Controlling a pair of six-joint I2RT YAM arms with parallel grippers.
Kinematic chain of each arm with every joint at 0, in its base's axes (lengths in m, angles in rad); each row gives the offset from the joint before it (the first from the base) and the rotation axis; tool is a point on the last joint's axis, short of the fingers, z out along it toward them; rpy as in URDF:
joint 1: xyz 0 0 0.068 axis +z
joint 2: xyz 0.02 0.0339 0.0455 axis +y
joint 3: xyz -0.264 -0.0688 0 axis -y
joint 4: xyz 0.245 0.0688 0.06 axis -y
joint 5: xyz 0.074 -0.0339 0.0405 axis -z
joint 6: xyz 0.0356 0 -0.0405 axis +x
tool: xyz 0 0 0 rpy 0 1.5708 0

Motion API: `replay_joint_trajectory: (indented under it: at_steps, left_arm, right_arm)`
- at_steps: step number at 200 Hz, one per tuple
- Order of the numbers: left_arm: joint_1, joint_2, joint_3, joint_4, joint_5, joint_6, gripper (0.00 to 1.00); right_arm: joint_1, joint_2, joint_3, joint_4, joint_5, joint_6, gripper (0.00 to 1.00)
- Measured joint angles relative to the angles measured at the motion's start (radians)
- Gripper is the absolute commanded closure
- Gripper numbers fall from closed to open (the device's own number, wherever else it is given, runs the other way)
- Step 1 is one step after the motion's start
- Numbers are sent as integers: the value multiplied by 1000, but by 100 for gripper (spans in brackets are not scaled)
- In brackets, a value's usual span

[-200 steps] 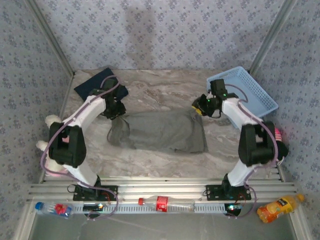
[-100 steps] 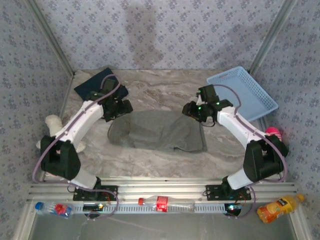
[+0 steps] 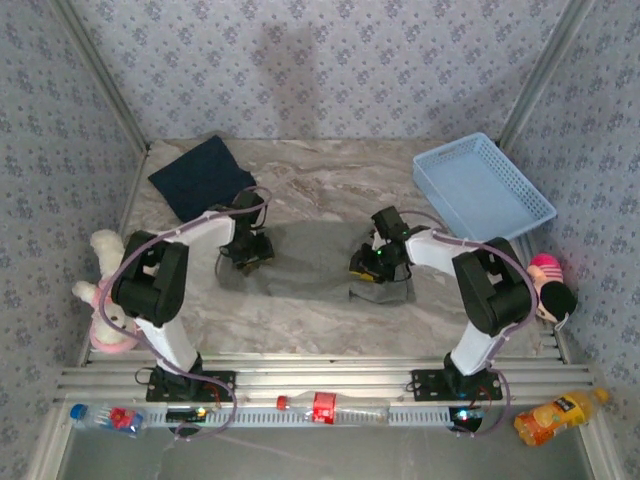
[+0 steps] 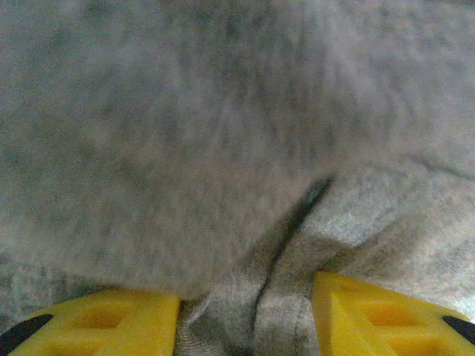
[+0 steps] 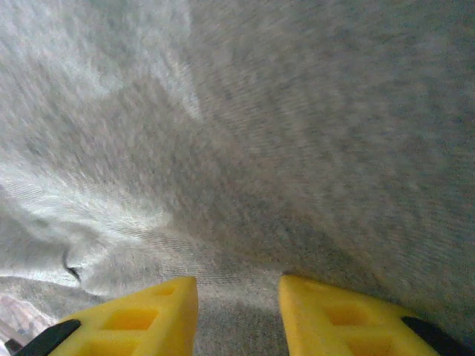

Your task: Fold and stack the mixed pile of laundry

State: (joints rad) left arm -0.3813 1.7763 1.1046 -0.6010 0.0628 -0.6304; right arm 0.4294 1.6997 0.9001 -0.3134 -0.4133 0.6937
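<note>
The grey-olive garment [image 3: 310,262] lies spread flat on the table [image 3: 330,185], reaching from one gripper to the other. At its left end the left gripper [image 4: 245,320] is down on the cloth with its fingers wide apart, not yet pinching it. At its right end the right gripper [image 5: 237,311] presses down with its fingers narrowly apart, and I cannot tell whether it grips. The navy T-shirt [image 3: 203,175] lies folded beyond the left gripper. This looks like taking hold for a fold. The next move calls for both ends to be lifted together and carried over evenly.

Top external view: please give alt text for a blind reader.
The left gripper and right gripper are down on a grey-olive cloth garment spread on the marbled table. A folded dark navy cloth lies far left, a light blue plastic basket far right.
</note>
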Motion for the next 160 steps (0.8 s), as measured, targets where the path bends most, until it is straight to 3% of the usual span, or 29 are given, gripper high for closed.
replay_joint_trajectory:
  at_steps: [33,42,47,49,52,68,97,128,160]
  left_arm:
    - [3,0,29,-11,-4,43,34]
    - [6,0,41,-27,-7,54,22]
    - [7,0,48,-39,-8,56,13]
    - [9,-1,52,-44,-7,65,4]
    - [10,-2,56,-51,-8,65,1]
    - [15,-24,81,-90,-4,64,0]
    - [38,-159,97,-142,-6,53,0]
    - [141,-298,68,-132,30,30,0]
    - [220,-324,-55,-106,83,18,0]
  right_arm:
    - [-107,-54,-43,-34,6,-106,54]
    - [-141,-75,-50,-63,27,-135,53]
    - [-154,-87,-50,-85,45,-150,53]
    - [-159,-92,-49,-92,54,-157,53]
    - [-164,-98,-48,-103,65,-165,53]
    - [-169,-132,-27,-172,117,-200,55]
    - [-92,-155,86,-255,161,-211,71]
    - [59,-134,232,-259,194,-177,72]
    - [202,-8,365,-230,220,-124,71]
